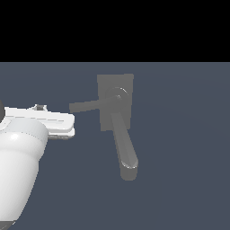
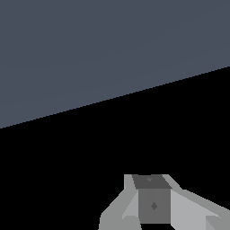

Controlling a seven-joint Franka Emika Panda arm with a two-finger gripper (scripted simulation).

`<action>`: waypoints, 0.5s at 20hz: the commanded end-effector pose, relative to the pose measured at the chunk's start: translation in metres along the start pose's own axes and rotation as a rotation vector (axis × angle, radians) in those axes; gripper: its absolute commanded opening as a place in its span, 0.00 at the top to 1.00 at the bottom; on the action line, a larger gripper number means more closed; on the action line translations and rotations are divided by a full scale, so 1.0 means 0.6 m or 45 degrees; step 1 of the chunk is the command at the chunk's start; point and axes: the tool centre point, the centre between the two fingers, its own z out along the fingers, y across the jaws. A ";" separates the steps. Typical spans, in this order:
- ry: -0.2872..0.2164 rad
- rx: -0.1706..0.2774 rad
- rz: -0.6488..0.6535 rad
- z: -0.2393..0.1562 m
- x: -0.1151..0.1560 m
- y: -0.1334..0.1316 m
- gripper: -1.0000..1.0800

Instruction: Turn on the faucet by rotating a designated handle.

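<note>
The faucet sits on the blue-grey floor, its square block base bearing a round hub. The thick spout runs from the hub toward the camera. The handle, a thin flat bar, juts from the hub toward the white arm. The arm's flat end lies just beside the handle's tip; contact cannot be confirmed. The tool shows only partly in the wrist view; whether it is spread or pressed together cannot be told.

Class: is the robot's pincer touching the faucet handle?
Cannot tell. In the exterior view the arm's white end lies just below the handle tip, but the pincer is hidden; the wrist view misses the faucet.
</note>
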 end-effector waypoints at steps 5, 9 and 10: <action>0.030 0.006 -0.063 0.000 0.002 -0.021 1.00; 0.063 0.033 -0.096 -0.009 0.011 -0.042 1.00; 0.074 0.043 -0.107 -0.012 0.014 -0.050 1.00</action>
